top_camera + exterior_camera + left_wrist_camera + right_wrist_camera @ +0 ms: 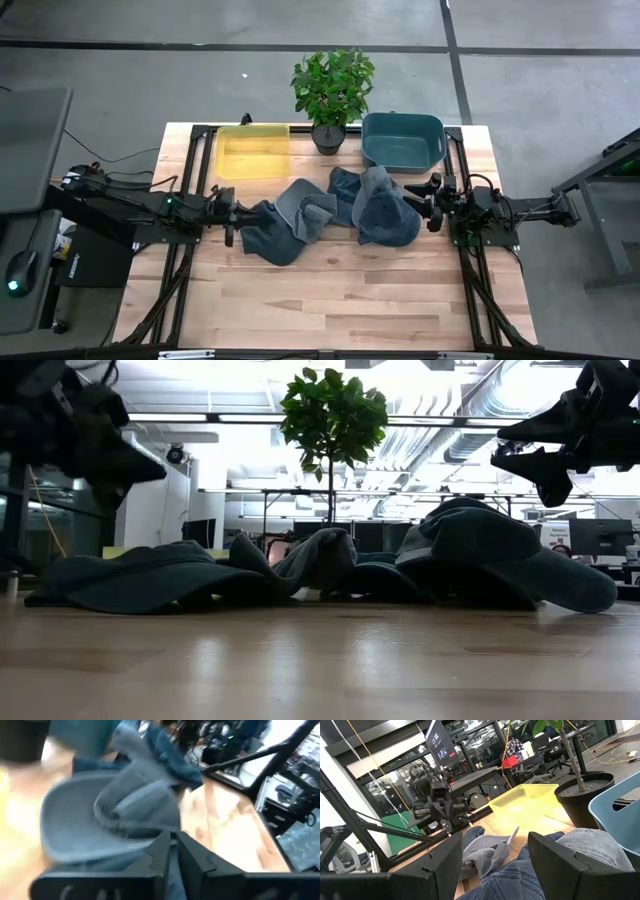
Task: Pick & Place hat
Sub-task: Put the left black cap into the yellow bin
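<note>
lying between both grippers' fingers [560, 857]: nothing

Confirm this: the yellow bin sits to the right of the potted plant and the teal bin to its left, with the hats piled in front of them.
Not quite. In the high view the yellow bin sits left of the potted plant and the teal bin right of it. The hats do lie piled in front of them.
</note>
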Controlling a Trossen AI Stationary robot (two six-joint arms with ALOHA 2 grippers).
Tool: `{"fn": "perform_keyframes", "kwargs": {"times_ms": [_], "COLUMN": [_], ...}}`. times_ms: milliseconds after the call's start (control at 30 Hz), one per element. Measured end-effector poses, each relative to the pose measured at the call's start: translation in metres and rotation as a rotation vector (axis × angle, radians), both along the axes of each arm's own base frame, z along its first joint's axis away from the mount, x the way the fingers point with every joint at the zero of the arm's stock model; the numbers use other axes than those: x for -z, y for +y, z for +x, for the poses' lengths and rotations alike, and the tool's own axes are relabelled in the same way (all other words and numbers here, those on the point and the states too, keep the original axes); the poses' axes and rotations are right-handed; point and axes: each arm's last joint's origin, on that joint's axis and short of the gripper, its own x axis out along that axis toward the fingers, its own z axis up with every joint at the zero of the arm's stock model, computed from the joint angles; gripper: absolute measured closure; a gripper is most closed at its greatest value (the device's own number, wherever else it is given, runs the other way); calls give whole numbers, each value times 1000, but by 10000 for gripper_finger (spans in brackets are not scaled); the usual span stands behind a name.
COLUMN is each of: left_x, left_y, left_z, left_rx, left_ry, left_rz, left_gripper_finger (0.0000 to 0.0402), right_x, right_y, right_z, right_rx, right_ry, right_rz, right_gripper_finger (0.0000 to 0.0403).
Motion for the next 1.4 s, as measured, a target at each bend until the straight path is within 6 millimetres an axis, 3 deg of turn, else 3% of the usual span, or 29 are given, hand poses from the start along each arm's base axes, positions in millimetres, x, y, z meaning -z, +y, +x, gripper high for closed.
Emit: {"fn": "perform_keyframes", "kwargs": {"times_ms": [333,467,700,1033,1167,1400], "left_x": [-23,-33,-45,-48,-42,-28], "left_y": [1,1,-1,-6,4,30], "left_z": [-3,-7,-3,23,32,43], "left_rx": [53,112,161,246,229,160], "left_ry": [136,224,365,533,604,722], "left_rz": [214,270,284,460,484,375], "left_gripper_finger": [173,128,121,122,122,122], "right_x": [0,0,0,0,0,0], "right_y": [0,0,0,0,0,0], "right_z": [0,0,0,0,0,0], "right_rx": [0,0,0,0,0,0], "right_ry": [0,0,0,0,-1,-1], "right_rz": [0,0,0,0,0,0], "right_gripper_finger": [185,185,185,185,185,185]}}
